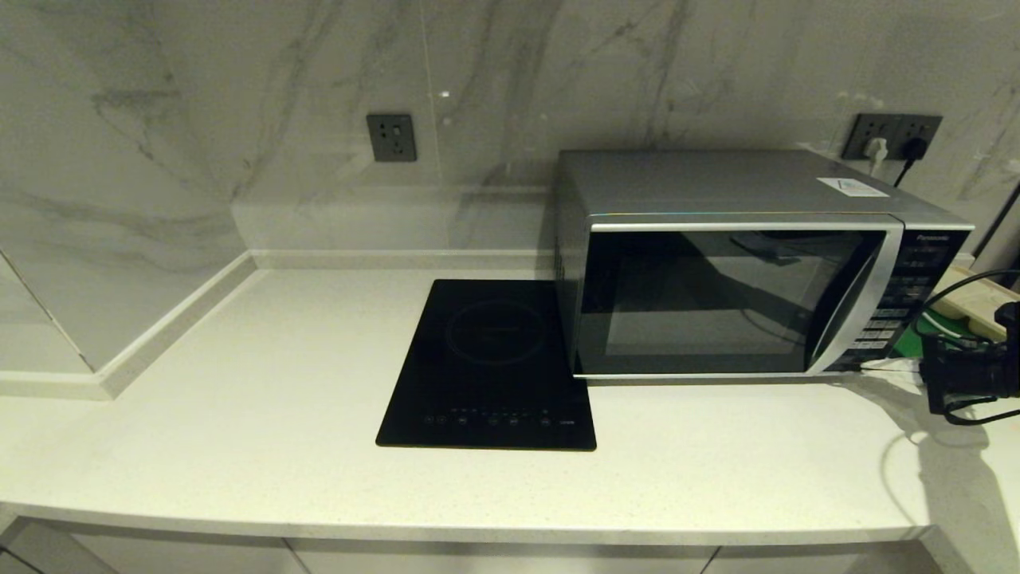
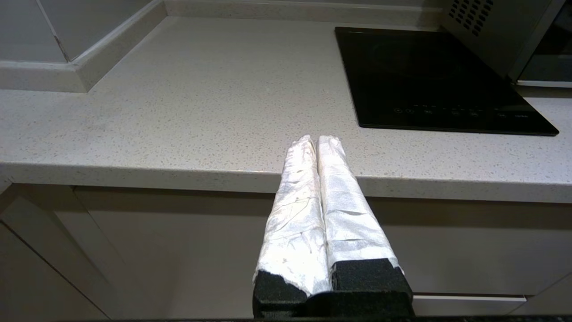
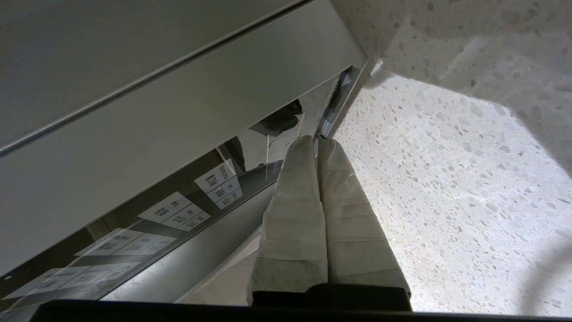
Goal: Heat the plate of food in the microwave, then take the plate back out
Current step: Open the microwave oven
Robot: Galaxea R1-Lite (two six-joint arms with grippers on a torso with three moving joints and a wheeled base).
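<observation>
Both pincers pressed together, empty: right pincer (image 3: 317,143) beside microwave (image 1: 733,295) button panel (door closed); left pincer (image 2: 316,142) at worktop (image 2: 178,112) edge.

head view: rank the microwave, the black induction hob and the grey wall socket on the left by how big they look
1. microwave, largest.
2. induction hob, plainly smaller in the picture.
3. wall socket, by far the smallest; it sits farthest back on the wall, so distance shrinks it somewhat, but not enough to change the order.
</observation>
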